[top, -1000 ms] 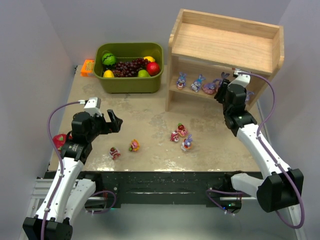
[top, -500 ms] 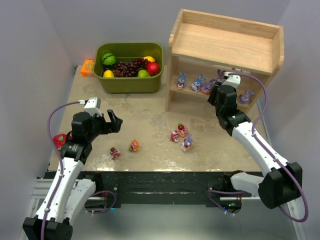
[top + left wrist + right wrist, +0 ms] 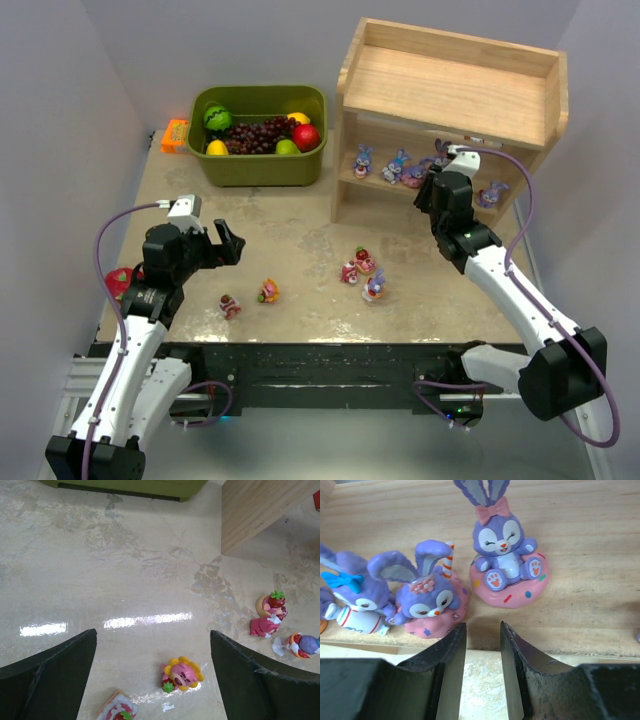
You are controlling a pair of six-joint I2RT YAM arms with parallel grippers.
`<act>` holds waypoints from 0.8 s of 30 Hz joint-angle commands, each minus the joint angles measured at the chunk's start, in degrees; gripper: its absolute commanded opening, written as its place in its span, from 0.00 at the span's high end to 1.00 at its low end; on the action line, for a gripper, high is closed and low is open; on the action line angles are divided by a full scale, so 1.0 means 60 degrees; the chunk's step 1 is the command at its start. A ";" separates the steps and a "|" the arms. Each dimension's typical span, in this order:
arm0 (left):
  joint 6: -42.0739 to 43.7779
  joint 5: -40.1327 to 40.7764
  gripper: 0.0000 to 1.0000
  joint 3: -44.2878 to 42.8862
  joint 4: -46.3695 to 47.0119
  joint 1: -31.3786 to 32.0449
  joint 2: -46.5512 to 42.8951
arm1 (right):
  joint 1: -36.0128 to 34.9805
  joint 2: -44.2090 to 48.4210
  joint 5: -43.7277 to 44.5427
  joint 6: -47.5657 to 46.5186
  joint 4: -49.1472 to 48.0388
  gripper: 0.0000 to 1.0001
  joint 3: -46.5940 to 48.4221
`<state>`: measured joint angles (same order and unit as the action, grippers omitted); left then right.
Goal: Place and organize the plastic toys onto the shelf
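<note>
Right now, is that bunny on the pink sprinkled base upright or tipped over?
Upright: the bunny sits on its base flat on the shelf, ears pointing straight up.

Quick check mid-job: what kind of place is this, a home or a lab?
Probably a lab test cell, not a home: plain walls box in the table, and staged props sit on it, a wooden shelf and a green bin of fruit.
</note>
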<state>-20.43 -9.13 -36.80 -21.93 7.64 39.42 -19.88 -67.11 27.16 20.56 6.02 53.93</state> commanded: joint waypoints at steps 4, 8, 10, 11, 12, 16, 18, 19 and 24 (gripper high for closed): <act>0.0050 0.0056 0.01 -0.0064 0.0228 0.0060 -0.0081 | -0.0129 0.0009 -0.0161 0.0148 -0.0446 0.64 -0.0112; 0.0064 0.0056 0.00 -0.0064 0.0228 0.0060 -0.0080 | -0.0232 -0.0079 0.0000 0.0251 -0.0549 0.65 -0.0112; 0.0064 0.0056 0.01 -0.0064 0.0228 0.0060 -0.0081 | -0.0290 -0.0050 0.0000 0.0265 -0.0681 0.65 -0.0170; 0.0050 0.0056 0.00 -0.0078 0.0242 0.0060 -0.0066 | -0.0290 -0.0050 -0.0014 0.0236 -0.0710 0.65 -0.0170; 0.0064 0.0056 0.00 -0.0064 0.0228 0.0060 -0.0051 | -0.0290 -0.0108 -0.0029 0.0207 -0.0725 0.65 -0.0156; 0.0064 0.0071 0.00 -0.0078 0.0228 0.0060 -0.0066 | -0.0363 -0.0095 0.0058 0.0177 -0.0638 0.65 -0.0097; 0.0064 0.0071 0.00 -0.0078 0.0228 0.0060 -0.0081 | -0.0363 -0.0036 0.0307 0.0207 -0.0434 0.66 -0.0068; 0.0064 0.0071 0.00 -0.0064 0.0228 0.0060 -0.0081 | -0.0364 0.0066 0.0409 0.0221 -0.0345 0.66 -0.0039; 0.0064 0.0056 0.00 -0.0064 0.0228 0.0060 -0.0080 | -0.0349 0.0520 0.1259 0.0397 0.0489 0.66 0.0166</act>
<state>-20.40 -9.10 -36.80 -21.93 7.64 39.42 -21.80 -67.02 29.23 21.41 5.19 53.32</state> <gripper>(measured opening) 0.994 0.348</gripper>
